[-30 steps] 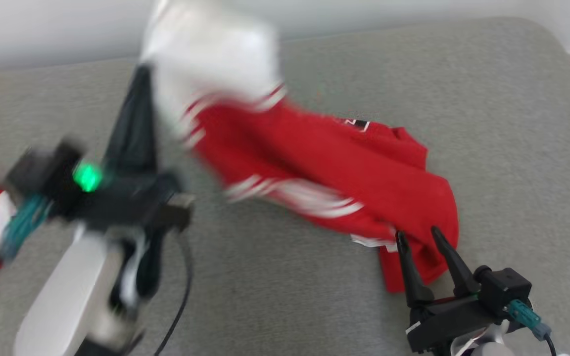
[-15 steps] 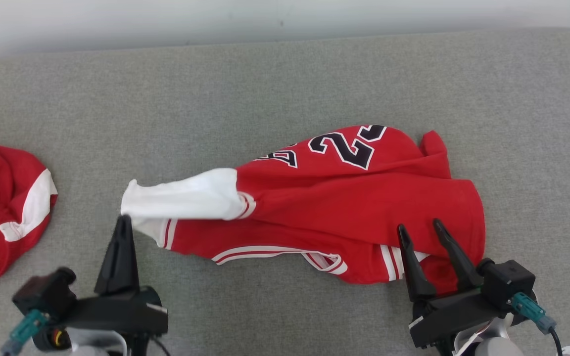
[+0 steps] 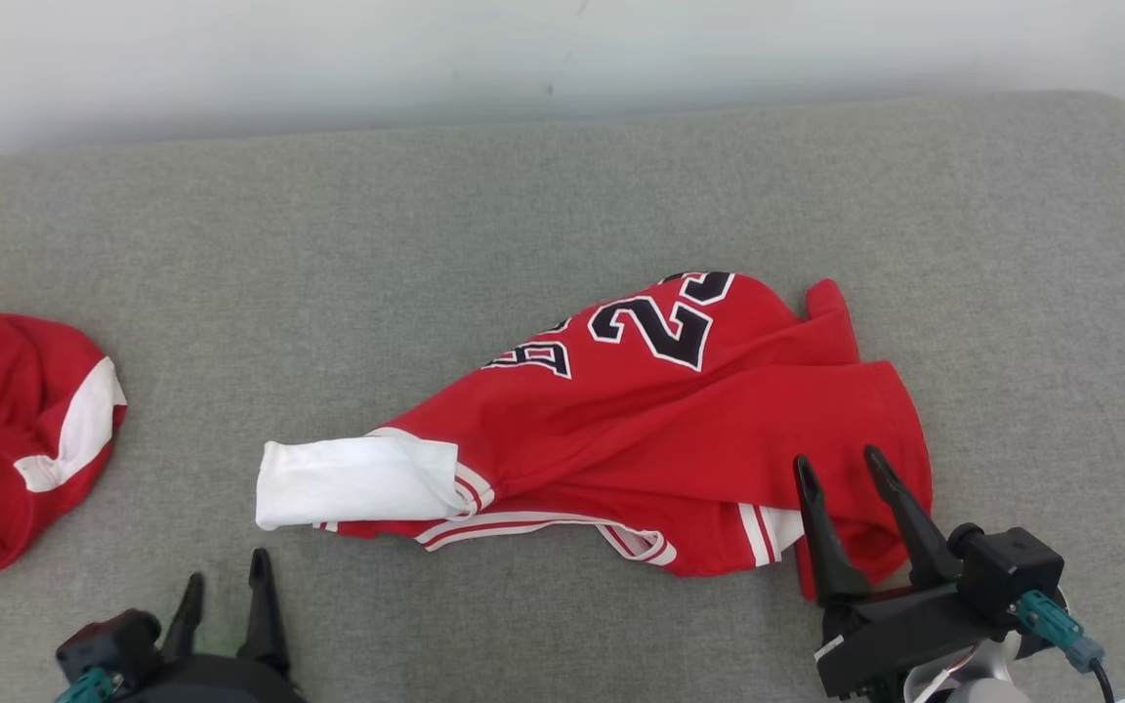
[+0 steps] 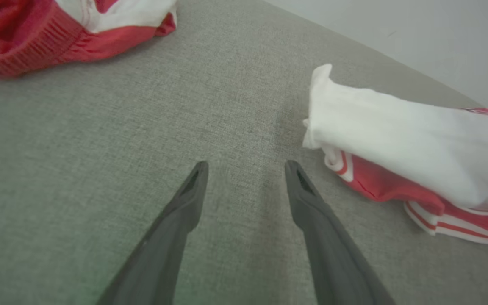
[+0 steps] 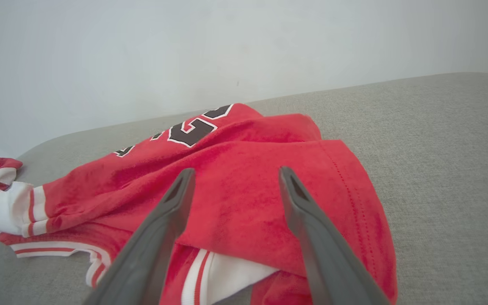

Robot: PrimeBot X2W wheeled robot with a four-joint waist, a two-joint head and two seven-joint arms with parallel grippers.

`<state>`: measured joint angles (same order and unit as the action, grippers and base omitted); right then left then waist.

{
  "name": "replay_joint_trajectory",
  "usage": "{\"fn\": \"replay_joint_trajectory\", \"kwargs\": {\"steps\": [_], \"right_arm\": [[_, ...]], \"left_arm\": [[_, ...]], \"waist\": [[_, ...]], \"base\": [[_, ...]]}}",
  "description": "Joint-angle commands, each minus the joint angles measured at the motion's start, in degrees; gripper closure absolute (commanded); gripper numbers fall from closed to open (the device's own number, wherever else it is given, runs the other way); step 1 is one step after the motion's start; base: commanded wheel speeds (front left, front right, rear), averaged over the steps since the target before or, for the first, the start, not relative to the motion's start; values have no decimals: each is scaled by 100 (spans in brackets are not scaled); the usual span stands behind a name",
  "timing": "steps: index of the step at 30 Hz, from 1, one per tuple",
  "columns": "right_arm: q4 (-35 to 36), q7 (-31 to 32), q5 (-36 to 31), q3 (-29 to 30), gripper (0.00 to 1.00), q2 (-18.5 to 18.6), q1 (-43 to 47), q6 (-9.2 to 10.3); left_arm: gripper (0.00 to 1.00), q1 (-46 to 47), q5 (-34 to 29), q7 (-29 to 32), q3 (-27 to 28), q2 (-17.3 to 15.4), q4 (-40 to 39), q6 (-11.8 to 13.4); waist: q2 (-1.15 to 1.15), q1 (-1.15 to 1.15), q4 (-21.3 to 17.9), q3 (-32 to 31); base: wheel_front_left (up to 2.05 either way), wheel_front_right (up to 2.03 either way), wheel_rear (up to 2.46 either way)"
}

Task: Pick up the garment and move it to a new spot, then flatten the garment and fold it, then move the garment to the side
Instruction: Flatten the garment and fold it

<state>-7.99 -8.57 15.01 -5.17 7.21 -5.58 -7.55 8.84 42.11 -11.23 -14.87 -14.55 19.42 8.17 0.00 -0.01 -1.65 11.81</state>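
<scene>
Left fingers spread apart, nothing between them; in the left wrist view both tips sit over bare grey bench, clear of cloth. Right fingers also wide apart, no grip on anything. In the head view their tips overlap the lower right corner of the jersey. In the right wrist view they straddle a red fold, can't tell if they touch it. The jersey lies crumpled on the bench, centre to right, with the body bunched into long folds running left to right. Black white-edged numerals face up near its far edge. A white sleeve sticks out at the jersey's left end, flat on the bench and nearest the left fingers but apart from them. Striped red-and-white trim runs along the near edge. A white panel with stripes peeks out under the red fold between the right fingers. A second red garment with a white band is bunched at the left edge of the bench, well apart from the jersey. Pale wall behind the bench.
</scene>
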Motion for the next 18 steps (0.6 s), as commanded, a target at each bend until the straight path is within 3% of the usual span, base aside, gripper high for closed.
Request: {"fn": "replay_joint_trajectory", "kwargs": {"steps": [1,6,11,14,18], "right_arm": [[15,-18,0,17,0,-19,70,13],[82,16,-28,134,0,-10,151,13],[268,260,-70,328,0,78,162,13],[347,812,-58,541,0,105,97,13],[613,1623,-75,803,0,163,-59,13]], "left_arm": [[0,-115,24,73,32,-68,-24,82],[0,-303,-216,-103,174,-260,-622,376],[0,-388,-818,-353,92,-507,-1362,148],[0,-438,-1496,-396,-90,-653,-1601,78],[0,-535,-2095,-395,-129,-520,-1870,-11]], "waist": [[0,1,34,-78],[0,1,136,-188],[0,1,179,-263],[0,1,168,-318],[0,1,159,-353]], "base": [[0,0,0],[0,0,0],[0,0,0],[0,0,0],[0,0,0]]}}
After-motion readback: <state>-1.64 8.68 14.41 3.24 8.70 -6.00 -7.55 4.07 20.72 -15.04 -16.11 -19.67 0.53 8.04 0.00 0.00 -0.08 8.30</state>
